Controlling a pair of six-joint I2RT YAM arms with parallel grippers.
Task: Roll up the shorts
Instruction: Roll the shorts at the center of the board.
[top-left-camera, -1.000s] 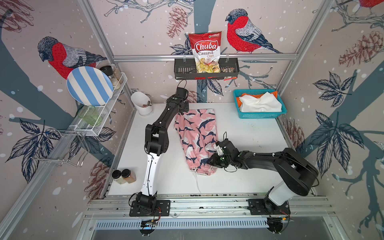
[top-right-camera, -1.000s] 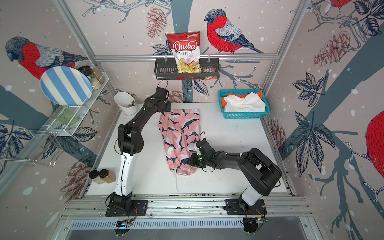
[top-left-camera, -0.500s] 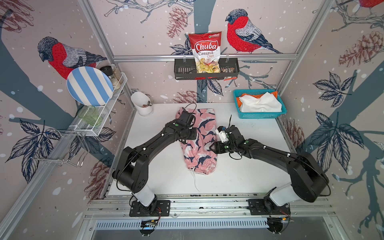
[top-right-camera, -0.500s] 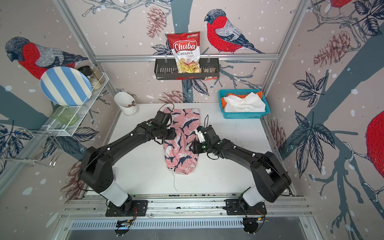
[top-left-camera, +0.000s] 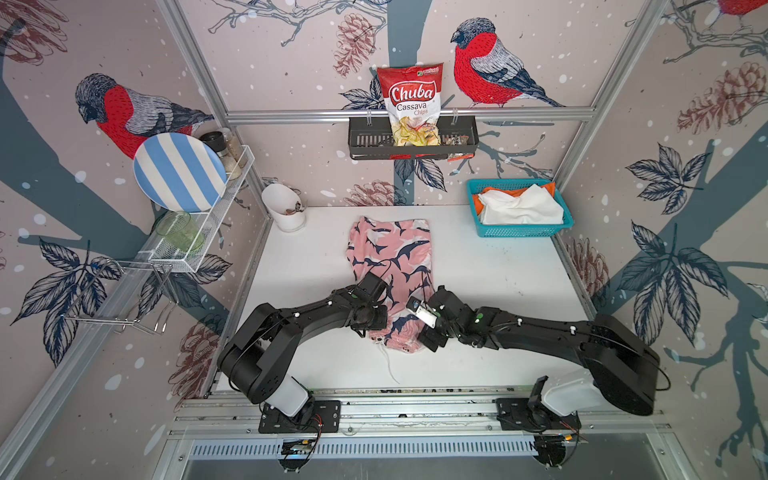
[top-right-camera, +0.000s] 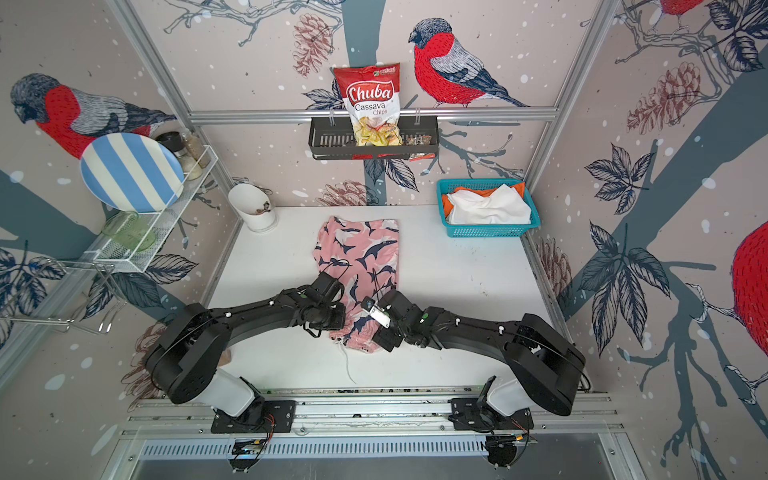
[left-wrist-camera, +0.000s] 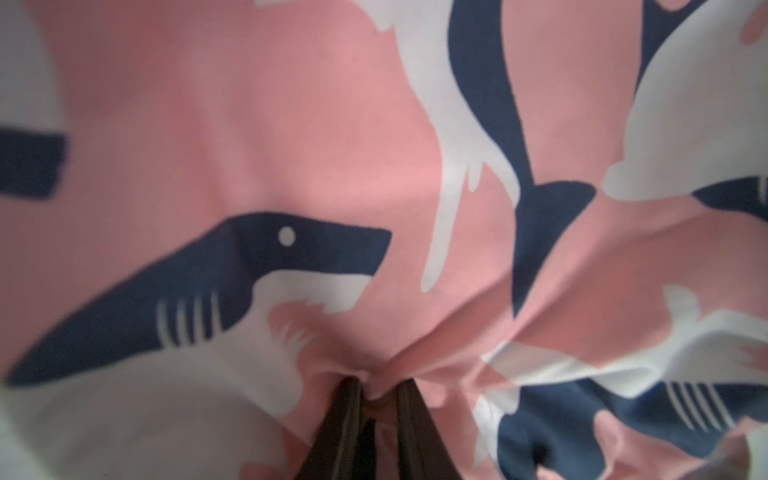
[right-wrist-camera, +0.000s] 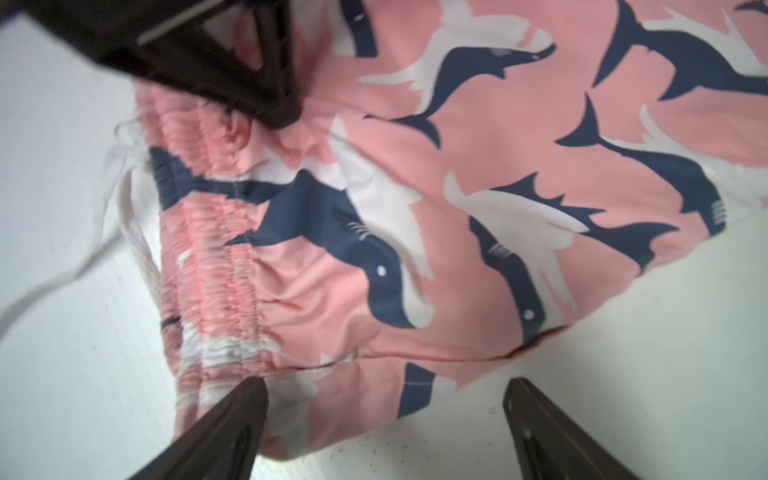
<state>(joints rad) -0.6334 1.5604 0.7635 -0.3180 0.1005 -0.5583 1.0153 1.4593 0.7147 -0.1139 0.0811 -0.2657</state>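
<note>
Now both arms have come back to the near, waistband end of the pink shorts (top-left-camera: 390, 266) mid-table: the left gripper (left-wrist-camera: 376, 390) pinches a pucker of cloth, the right gripper (right-wrist-camera: 386, 386) stands wide open at the right corner, so rolling seems about to begin. Beyond lies bare white table (top-left-camera: 498, 291), with a blue basket (top-left-camera: 519, 230) far right.
</note>
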